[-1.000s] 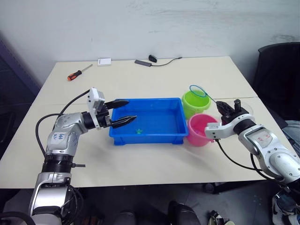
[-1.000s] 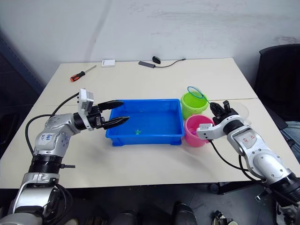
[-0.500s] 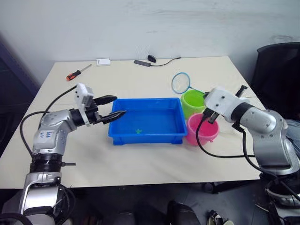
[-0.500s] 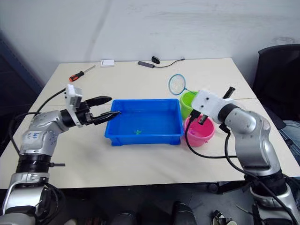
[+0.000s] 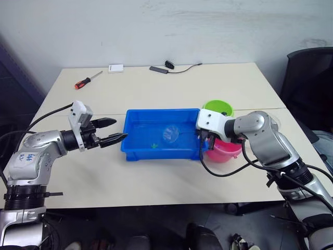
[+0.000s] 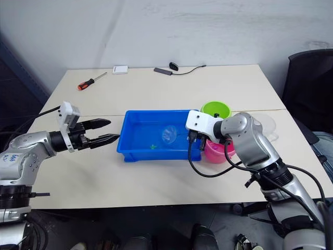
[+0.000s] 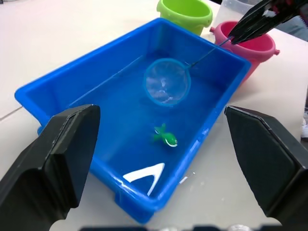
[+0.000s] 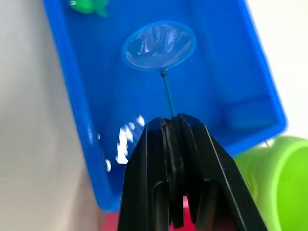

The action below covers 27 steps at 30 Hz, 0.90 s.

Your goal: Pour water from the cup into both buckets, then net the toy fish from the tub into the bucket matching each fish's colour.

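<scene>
Net inside tub, hoop low over the water near the middle, thin handle slanting up to right gripper at the tub's right end. Jaws pressed together, pinching the net handle. One green fish on the tub floor, just beside the hoop, toward the desk's front edge; touching or not, cannot tell. Tub near the centre of the desk, long side parallel to the front edge. Green bucket just beyond the tub's right end, toward the desk's back; pink bucket next to it, nearer the front edge, partly behind the right arm. Left gripper off the tub's left end, over bare desk, pointing at the tub, jaws spread and holding nothing. Screwdriver near the back left corner; small white box and black cable along the back edge.
</scene>
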Motion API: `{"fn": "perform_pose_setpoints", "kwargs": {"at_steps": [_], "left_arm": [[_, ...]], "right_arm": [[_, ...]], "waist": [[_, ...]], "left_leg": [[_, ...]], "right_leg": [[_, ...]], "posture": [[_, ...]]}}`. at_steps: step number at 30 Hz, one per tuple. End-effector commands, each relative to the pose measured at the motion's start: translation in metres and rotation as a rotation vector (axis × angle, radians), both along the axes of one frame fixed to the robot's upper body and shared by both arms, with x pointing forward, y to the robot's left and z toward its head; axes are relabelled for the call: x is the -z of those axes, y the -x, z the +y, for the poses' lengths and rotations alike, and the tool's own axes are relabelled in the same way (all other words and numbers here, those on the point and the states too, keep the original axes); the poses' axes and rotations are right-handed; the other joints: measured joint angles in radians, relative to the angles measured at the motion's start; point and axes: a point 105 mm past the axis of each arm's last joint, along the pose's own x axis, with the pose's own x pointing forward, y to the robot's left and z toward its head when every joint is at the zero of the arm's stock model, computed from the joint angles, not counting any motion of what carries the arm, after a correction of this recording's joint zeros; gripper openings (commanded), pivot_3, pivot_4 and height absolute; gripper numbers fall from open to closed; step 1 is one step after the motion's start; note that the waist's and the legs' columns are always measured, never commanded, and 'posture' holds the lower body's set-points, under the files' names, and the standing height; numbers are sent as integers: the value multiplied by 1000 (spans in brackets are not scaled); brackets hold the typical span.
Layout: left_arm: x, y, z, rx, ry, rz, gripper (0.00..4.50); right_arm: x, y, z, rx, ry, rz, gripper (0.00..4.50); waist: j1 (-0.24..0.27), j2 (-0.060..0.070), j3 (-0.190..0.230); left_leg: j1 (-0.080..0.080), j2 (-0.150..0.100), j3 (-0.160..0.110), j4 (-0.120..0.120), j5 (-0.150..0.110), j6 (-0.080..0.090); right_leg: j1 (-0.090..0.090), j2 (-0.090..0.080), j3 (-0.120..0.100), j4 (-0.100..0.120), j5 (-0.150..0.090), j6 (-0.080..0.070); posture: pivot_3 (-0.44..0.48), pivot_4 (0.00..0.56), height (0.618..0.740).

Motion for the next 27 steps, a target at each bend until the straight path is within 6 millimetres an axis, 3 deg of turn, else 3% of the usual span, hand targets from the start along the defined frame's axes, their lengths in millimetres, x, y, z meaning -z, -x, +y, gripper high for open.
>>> {"fn": "perform_pose_setpoints", "kwargs": {"at_steps": [1, 11, 18, 27], "left_arm": [[-14, 11, 0, 24, 3, -35, 4482], [-14, 25, 3, -11, 11, -40, 4482], [-13, 33, 6, -40, 9, -35, 4482], [-15, 29, 6, -41, 23, -50, 4482]], "right_arm": [[-2, 1, 7, -65, 38, -25, 0], [14, 7, 36, -196, 27, 18, 0], [18, 11, 65, -167, -148, 153, 0], [-3, -1, 58, 32, -381, 299, 0]], "waist": [[0, 0, 0], [-2, 0, 0], [-2, -1, -1], [-1, -1, -1]], "left_leg": [[0, 0, 0, 0, 0, 0], [0, 0, 1, 0, 2, -4], [0, 1, 0, 0, 2, -4], [0, 1, 0, 0, 1, -3]], "right_leg": [[0, 0, 0, 0, 0, 0], [0, 0, 0, 1, 0, 0], [0, 1, 0, 2, 0, -1], [-1, 0, 0, 2, 0, -1]], "posture": [[0, 150, 740], [0, 150, 740], [0, 150, 740], [0, 150, 740]]}}
